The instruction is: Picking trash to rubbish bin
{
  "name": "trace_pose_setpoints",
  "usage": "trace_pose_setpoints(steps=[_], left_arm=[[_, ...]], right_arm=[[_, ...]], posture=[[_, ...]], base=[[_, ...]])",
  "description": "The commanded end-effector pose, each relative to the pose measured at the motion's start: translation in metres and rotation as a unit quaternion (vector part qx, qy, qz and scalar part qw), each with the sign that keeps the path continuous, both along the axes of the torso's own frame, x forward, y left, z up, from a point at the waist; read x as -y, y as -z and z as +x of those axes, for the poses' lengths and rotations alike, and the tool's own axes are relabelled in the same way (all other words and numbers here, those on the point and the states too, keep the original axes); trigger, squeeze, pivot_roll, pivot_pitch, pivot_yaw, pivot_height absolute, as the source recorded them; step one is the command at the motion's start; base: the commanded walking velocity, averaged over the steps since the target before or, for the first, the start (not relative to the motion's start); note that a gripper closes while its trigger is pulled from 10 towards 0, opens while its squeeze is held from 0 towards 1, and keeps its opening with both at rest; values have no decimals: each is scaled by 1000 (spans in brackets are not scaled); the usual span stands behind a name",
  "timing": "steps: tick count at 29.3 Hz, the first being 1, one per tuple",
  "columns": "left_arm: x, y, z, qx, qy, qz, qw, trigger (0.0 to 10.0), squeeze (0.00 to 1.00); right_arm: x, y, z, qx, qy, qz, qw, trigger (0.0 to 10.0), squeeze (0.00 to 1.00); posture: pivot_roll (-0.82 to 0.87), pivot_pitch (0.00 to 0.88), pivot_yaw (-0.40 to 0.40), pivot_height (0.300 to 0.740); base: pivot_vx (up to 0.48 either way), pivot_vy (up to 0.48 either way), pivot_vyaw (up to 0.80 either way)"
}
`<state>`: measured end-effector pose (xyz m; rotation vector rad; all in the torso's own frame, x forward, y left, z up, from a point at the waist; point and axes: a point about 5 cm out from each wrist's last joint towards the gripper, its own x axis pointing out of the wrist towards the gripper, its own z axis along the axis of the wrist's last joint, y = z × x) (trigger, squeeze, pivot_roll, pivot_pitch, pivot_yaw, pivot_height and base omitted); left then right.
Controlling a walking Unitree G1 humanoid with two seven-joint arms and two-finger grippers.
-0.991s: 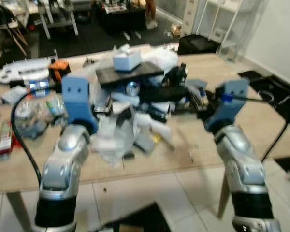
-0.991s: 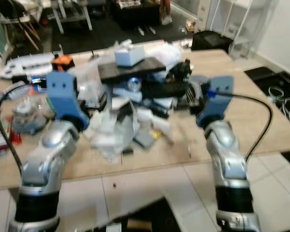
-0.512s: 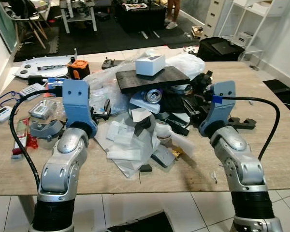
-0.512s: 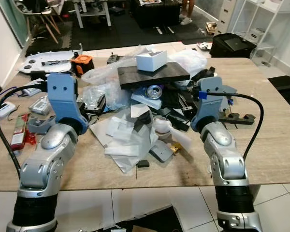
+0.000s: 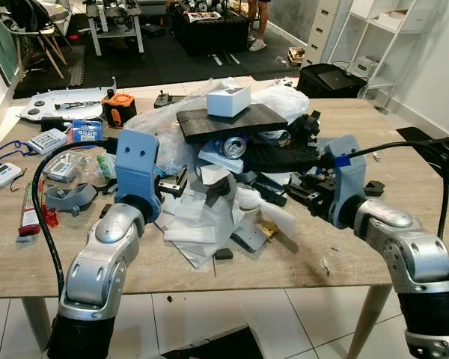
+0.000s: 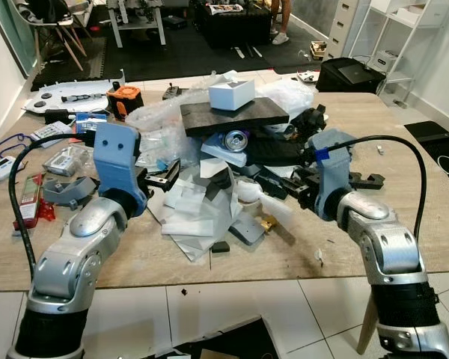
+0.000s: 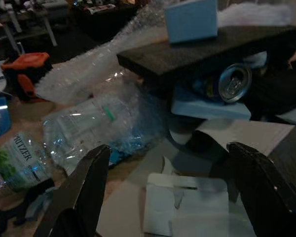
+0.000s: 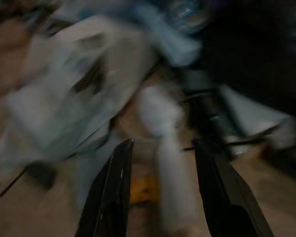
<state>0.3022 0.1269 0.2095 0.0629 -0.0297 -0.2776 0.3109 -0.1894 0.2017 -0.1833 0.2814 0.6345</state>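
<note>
Trash pile [image 5: 224, 187] heaped mid-bench [image 5: 30, 262]; landmark is black foam slab [image 5: 232, 122] topping heap, white box [image 5: 228, 99] on slab, can [image 7: 230, 83] just under it; white paper scraps [image 5: 191, 224] spill in front of slab toward bench edge; left gripper [image 7: 170, 197] left of slab, above paper, jaws wide open, empty; right gripper [image 8: 163, 192] right of slab, low near white crumpled piece [image 8: 160, 111], jaws parted, holding nothing; view blurred.

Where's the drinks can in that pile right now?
The silver-ended aluminium drinks can lies on its side mid-pile, tucked under the black foam slab that carries the small white box, its end facing the robot.
</note>
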Motion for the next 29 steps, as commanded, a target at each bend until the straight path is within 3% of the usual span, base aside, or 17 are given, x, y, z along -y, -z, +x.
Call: trace_pose_setpoints(steps=[1,2,3,4,5,6,8,9,11,16,20,25,26,29], left_arm=[[1,3,-2,-10,14,21,1000,10000,0],[1,3,-2,-10,14,21,1000,10000,0],[2,5,-3,-13,35,35,999,10000,0],[2,5,-3,-13,35,35,999,10000,0],[6,6,-6,-12,70,57,996,10000,0],[6,6,-6,-12,70,57,996,10000,0],[14,11,-15,-4,172,129,977,10000,0],[14,11,-15,-4,172,129,977,10000,0],[19,18,-22,-4,236,180,955,10000,0],[25,18,-24,-2,253,175,952,10000,0],[37,20,-32,-4,296,182,938,10000,0],[43,22,-35,-7,315,172,933,10000,0],[44,23,-36,-9,323,165,932,10000,0],[45,23,-37,-10,328,160,931,10000,0]], right_arm=[[-8,4,-8,-33,-53,-5,998,10000,94],[-8,4,-8,-33,-53,-5,998,10000,94],[-12,3,-8,-48,-74,8,996,10000,965],[-12,3,-8,-48,-74,8,996,10000,965],[-16,3,-8,-58,-92,21,994,10000,1000],[-16,3,-8,-58,-92,21,994,10000,1000],[-27,9,-8,-82,-139,12,987,10000,1000],[-27,9,-8,-82,-139,12,987,10000,1000],[-34,19,-6,-98,-167,-34,981,10000,1000],[-39,24,-3,-100,-178,-62,977,10000,1000],[-48,33,6,-105,-184,-102,972,10000,1000],[-50,39,14,-91,-166,-138,972,10000,1000],[-50,40,15,-91,-164,-138,972,10000,333],[-51,40,16,-92,-165,-137,972,10000,333]], posture=[[186,99,5,740],[186,99,5,740],[186,99,5,740],[186,99,5,740],[186,94,3,740],[186,94,3,740],[187,90,0,740],[187,90,0,740],[188,85,-3,740],[188,85,-3,740],[190,61,-3,740],[191,51,-5,740],[191,51,-5,740],[191,51,-5,740]], base=[[0,0,0],[0,0,0],[0,0,0],[0,0,0],[0,0,0],[0,0,0],[0,0,0],[0,0,0],[0,0,0],[0,0,0],[0,0,0],[0,0,0],[0,0,0],[0,0,0]])
